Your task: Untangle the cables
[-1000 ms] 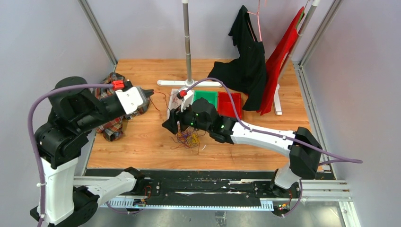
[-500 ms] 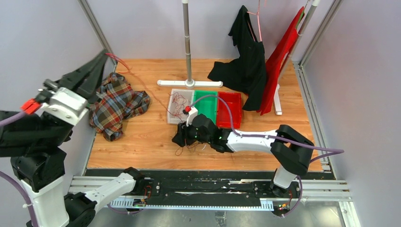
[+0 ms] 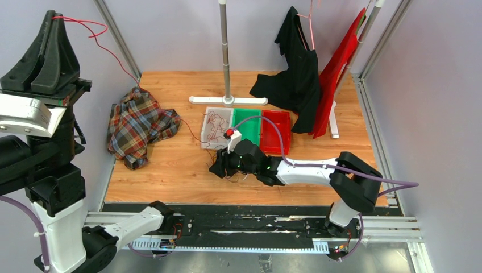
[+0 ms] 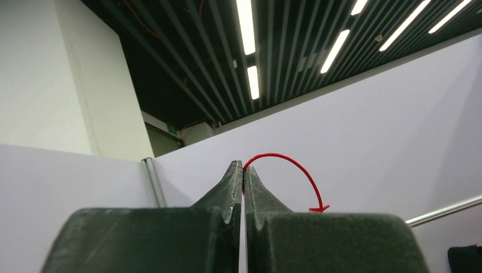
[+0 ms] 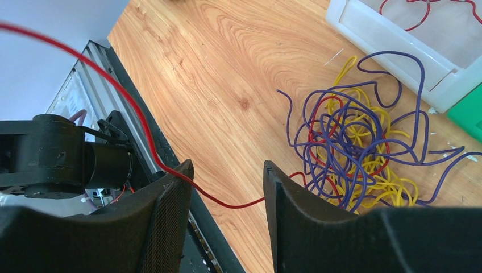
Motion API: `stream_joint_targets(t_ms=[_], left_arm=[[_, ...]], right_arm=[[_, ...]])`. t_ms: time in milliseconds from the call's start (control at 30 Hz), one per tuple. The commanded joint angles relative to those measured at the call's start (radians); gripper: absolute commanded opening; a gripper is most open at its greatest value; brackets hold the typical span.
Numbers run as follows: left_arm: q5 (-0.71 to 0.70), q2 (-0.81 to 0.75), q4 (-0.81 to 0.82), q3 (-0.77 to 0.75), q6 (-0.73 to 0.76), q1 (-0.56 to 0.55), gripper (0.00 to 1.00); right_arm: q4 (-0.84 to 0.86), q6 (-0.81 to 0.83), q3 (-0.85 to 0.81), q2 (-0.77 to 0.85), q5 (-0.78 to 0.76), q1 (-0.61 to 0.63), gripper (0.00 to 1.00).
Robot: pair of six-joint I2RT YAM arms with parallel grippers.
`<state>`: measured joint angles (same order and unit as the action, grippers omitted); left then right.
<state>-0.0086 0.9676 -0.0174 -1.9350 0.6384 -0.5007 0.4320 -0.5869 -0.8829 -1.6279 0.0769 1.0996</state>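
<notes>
Left wrist: claw (high, clear) pinches red cable.

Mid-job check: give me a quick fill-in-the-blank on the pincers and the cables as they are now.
The cable clamped in the left pincer is ___. The right pincer stands ___, with that cable passing between its fingers. The tangle on the table holds red, purple and ___ strands.
Missing words: red; open; yellow.
</notes>
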Motion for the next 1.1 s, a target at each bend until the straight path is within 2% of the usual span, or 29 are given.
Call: stream_joint_targets(t_ms=[0, 133, 267, 400, 533, 633, 733, 800, 833, 933, 1067], left_arm=[[-0.013, 0.005, 0.086, -0.007, 0.026, -0.006, 0.01], [-0.047, 0.018, 0.201, -0.009, 0.027, -0.006, 0.01], [-0.073, 0.06, 0.34, -0.036, 0.051, -0.006, 0.01], [-0.087, 0.095, 0.346, -0.079, 0.051, -0.006, 0.01], [-0.086, 0.096, 0.344, -0.086, 0.049, -0.006, 0.01], [-0.091, 0.096, 0.344, -0.107, 0.058, -0.006, 0.01], [-0.095, 0.095, 0.33, -0.132, 0.078, -0.006, 0.0], [-0.119, 0.075, 0.262, -0.136, 0.056, -0.006, 0.01], [-0.128, 0.055, 0.203, -0.124, 0.031, -0.006, 0.01], [-0.109, -0.045, -0.06, 0.015, -0.054, -0.006, 0.01], [-0.031, -0.216, -0.399, 0.331, -0.12, -0.006, 0.01]], right_arm=[[0.021, 0.0, 0.003, 0.035, -0.026, 0.012, 0.49], [-0.015, 0.018, -0.035, 0.045, -0.02, 0.012, 0.49], [-0.12, 0.069, -0.117, 0.034, -0.067, 0.029, 0.56], [-0.272, 0.133, -0.268, -0.029, -0.169, 0.068, 0.56], [-0.224, 0.151, -0.307, -0.075, -0.215, 0.069, 0.53], [-0.252, 0.18, -0.378, -0.126, -0.225, 0.069, 0.47], [-0.278, 0.204, -0.427, -0.15, -0.215, 0.069, 0.27], [-0.269, 0.215, -0.431, -0.126, -0.208, 0.068, 0.07], [-0.268, 0.22, -0.434, -0.11, -0.206, 0.068, 0.01], [-0.274, 0.246, -0.446, -0.05, -0.178, 0.067, 0.01], [-0.269, 0.241, -0.424, 0.035, -0.119, 0.052, 0.01]])
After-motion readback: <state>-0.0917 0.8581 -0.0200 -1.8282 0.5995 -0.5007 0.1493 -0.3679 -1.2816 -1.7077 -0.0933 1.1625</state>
